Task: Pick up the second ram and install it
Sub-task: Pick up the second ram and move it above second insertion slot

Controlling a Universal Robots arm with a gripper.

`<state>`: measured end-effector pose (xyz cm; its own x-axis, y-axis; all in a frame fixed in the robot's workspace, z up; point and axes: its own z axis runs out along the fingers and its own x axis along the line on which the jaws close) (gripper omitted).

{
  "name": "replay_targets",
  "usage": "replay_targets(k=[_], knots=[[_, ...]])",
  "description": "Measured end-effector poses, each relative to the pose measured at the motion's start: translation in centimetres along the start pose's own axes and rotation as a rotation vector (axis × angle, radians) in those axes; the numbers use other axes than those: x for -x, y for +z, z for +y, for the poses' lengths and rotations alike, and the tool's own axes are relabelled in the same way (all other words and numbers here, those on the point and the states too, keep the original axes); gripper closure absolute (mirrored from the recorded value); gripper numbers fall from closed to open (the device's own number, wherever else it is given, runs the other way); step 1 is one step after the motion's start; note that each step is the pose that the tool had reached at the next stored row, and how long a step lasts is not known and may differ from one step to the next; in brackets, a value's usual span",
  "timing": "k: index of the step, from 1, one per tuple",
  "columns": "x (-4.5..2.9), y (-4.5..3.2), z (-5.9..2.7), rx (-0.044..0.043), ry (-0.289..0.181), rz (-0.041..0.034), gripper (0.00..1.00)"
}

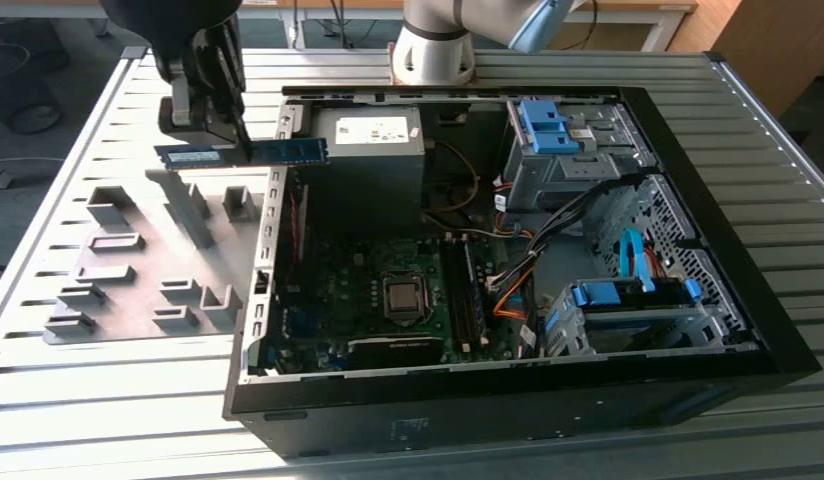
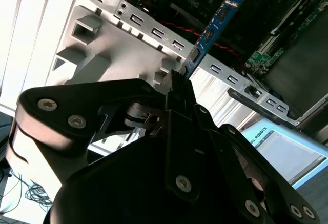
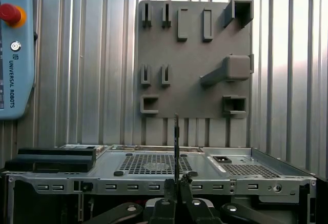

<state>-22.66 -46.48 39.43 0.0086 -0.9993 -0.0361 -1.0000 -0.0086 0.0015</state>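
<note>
Gripper: black two-finger gripper (image 1: 236,143) sits at the exterior view's upper left, above the edge of the open black computer case (image 1: 519,400). The jaws are pinched nearly together on the second ram (image 1: 289,151), a long thin blue-green circuit-board stick with dark chips and a pale label. The grip is near the stick's middle, and the stick is clear of every surface. In the exterior view the stick lies level. One end reaches out over the side where the grey fixture plate (image 1: 145,262) lies; the other crosses the case's wall toward the grey boxy power supply (image 1: 369,135). In the second wrist view the fingertips (image 2: 177,88) clamp the board's long edge, and the ram (image 2: 212,26) runs out from them over the case's slotted silver rear panel (image 2: 154,32). In the first wrist view the gripper (image 3: 178,183) holds the ram (image 3: 177,147) edge-on, so it reads as a thin dark line standing over the perforated metal rear of the case (image 3: 154,165). The fixture plate (image 3: 195,80) with its raised grey blocks lies beyond on the ribbed metal table (image 3: 102,55). A pale blue control pendant (image 3: 15,70) with a red button (image 3: 9,13) sits to one side. Inside the case the green motherboard (image 1: 332,290) lies well below and apart from the stick. Bright blue plastic drive-bay clips (image 1: 546,125) show at the case's far side. Case and fixture plate rest side by side on the table (image 1: 119,400).
</note>
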Motion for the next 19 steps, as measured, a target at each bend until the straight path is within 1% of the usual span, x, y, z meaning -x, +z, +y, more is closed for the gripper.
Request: replay_targets(k=[19], knots=[[-0.01,0.0,-1.29,0.0,0.0,-0.0001,0.86]])
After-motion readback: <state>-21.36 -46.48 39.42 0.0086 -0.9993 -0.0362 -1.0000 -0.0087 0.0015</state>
